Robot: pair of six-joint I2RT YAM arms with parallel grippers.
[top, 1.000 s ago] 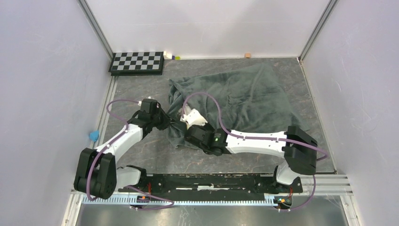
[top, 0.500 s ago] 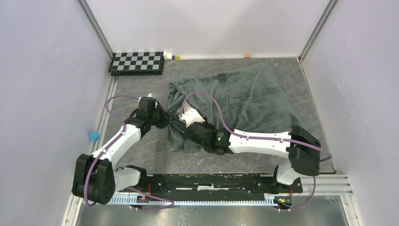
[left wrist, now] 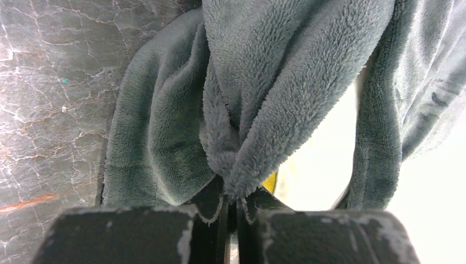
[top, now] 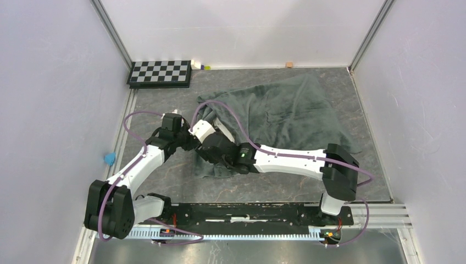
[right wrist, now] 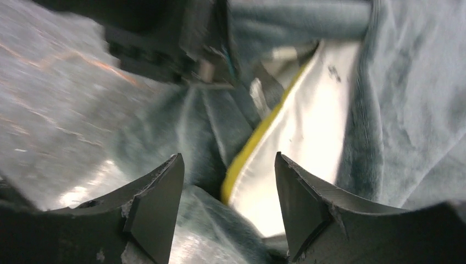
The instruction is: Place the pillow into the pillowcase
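The pillowcase (top: 286,110) lies dark grey-green plush side up across the middle of the table, bulging. In the top view it hides all but a strip of the pillow. My left gripper (top: 187,141) is shut on a bunched fold of the pillowcase's open edge (left wrist: 242,165), with the fingers (left wrist: 217,206) pinching the plush. The pillow (right wrist: 308,137), cream with a yellow band (right wrist: 258,137), shows through the opening and as a bright patch (left wrist: 324,159) in the left wrist view. My right gripper (right wrist: 228,159) stands open just in front of that opening, close beside the left one (top: 202,147), holding nothing.
A checkerboard (top: 160,73) lies at the back left corner, with small bits (top: 200,66) beside it. A wooden block (top: 288,65) sits at the back wall. A blue object (top: 110,158) rests by the left rail. Walls close in three sides.
My right gripper has opened and slid left along the pillowcase's near edge, towards the left gripper. The left gripper has kept its hold and shifted slightly.
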